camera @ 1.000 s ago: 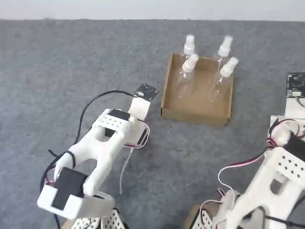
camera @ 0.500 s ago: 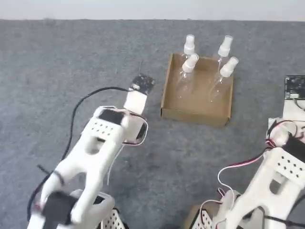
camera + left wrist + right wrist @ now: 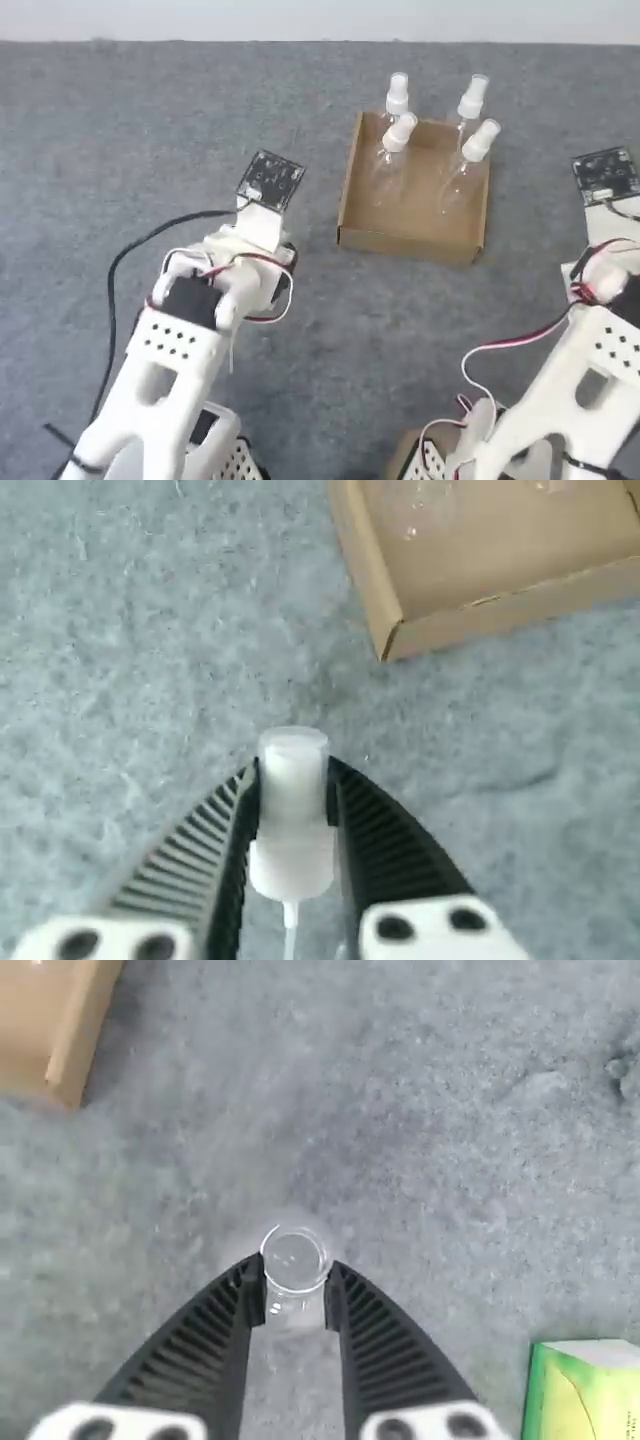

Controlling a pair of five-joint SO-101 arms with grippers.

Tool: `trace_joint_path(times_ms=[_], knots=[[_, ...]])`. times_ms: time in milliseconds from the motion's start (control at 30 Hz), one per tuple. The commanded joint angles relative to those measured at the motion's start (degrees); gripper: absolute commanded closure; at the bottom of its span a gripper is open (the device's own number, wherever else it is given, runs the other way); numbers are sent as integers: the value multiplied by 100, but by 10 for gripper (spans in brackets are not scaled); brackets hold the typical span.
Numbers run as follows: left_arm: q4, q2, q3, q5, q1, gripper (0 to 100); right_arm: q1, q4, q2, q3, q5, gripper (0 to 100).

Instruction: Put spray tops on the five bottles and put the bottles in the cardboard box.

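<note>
Over 1 second the left arm (image 3: 185,330) has risen, carrying its gripper higher above the carpet. The left gripper (image 3: 292,772) is clamped on a white spray top (image 3: 292,820) above the grey carpet (image 3: 120,130). The right gripper (image 3: 293,1270) pinches the neck of an uncapped clear bottle (image 3: 293,1257). Beyond them, 4 capped bottles (image 3: 384,170) stand in the box.

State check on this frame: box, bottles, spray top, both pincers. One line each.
cardboard box: open-topped, four bottles inside.
four bottles: standing in the box, spray tops on.
fifth bottle: no top, neck open, between the fingers of the right pincer.
spray top: not on a bottle, between the fingers of the left pincer.
left pincer: shut on the spray top.
right pincer: shut on the fifth bottle.
</note>
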Motion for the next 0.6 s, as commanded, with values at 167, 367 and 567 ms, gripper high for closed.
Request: trace_joint_path(times_ms=[167, 367, 567], knots=[[-308, -888, 382, 79, -18, 990, 22, -637, 1288, -273, 88, 991], [-484, -1371, 690, 79, -26, 989, -110, -945, 2044, -492, 88, 880], [-545, -1688, 919, 79, -440, 989, -629, -989, 2132, -492, 79, 805]])
